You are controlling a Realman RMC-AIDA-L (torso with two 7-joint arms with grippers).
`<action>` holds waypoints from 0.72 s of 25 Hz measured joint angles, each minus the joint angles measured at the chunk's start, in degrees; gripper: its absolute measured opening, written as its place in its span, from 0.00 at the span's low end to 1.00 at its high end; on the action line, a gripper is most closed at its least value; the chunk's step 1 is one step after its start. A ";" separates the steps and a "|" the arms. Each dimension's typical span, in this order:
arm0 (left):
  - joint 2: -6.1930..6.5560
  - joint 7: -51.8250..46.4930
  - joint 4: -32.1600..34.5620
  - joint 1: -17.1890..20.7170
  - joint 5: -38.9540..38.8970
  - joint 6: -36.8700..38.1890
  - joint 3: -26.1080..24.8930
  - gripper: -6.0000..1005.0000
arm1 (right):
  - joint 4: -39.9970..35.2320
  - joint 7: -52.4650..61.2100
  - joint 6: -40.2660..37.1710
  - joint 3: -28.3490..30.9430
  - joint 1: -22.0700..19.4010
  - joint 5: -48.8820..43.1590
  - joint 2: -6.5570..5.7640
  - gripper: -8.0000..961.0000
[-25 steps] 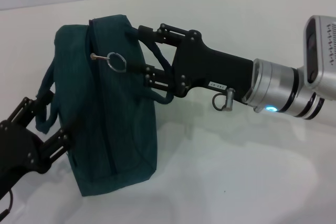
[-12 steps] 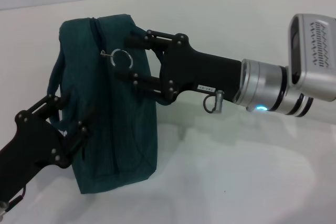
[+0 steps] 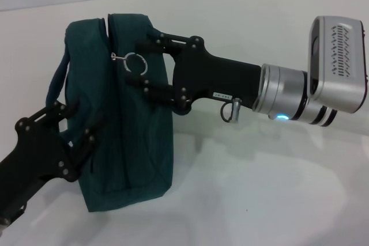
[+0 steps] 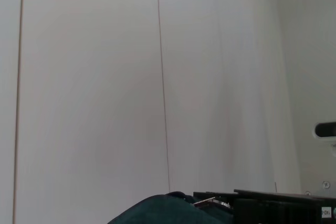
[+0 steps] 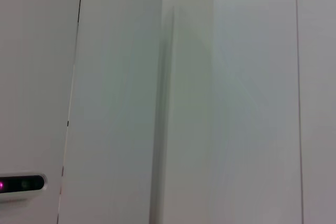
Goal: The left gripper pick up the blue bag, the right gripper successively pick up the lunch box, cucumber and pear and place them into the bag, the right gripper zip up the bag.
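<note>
The blue bag (image 3: 124, 113) stands upright, zipper running vertically. My right gripper (image 3: 131, 61) straddles its ring pull (image 3: 135, 61), fingers apart; my left gripper (image 3: 81, 125) clenches a handle (image 3: 57, 87).

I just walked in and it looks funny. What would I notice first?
A big blue bag stands on the white table. The right end effector reaches in from the right, its fingers either side of the metal ring near the bag's top. The left end effector sits against the bag's lower left side.

The blue bag (image 3: 124, 113) is stood upright on the surface (image 3: 259, 188), left of centre. The left gripper (image 3: 86, 128) is placed against its near-left side, the right gripper (image 3: 135, 61) at its upper right, beside the zipper ring (image 3: 135, 61).
</note>
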 joint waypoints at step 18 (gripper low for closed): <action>0.10 1.63 -0.07 -0.25 0.43 0.28 0.02 0.30 | -2.73 -3.52 0.20 10.36 -4.45 -8.49 0.42 0.24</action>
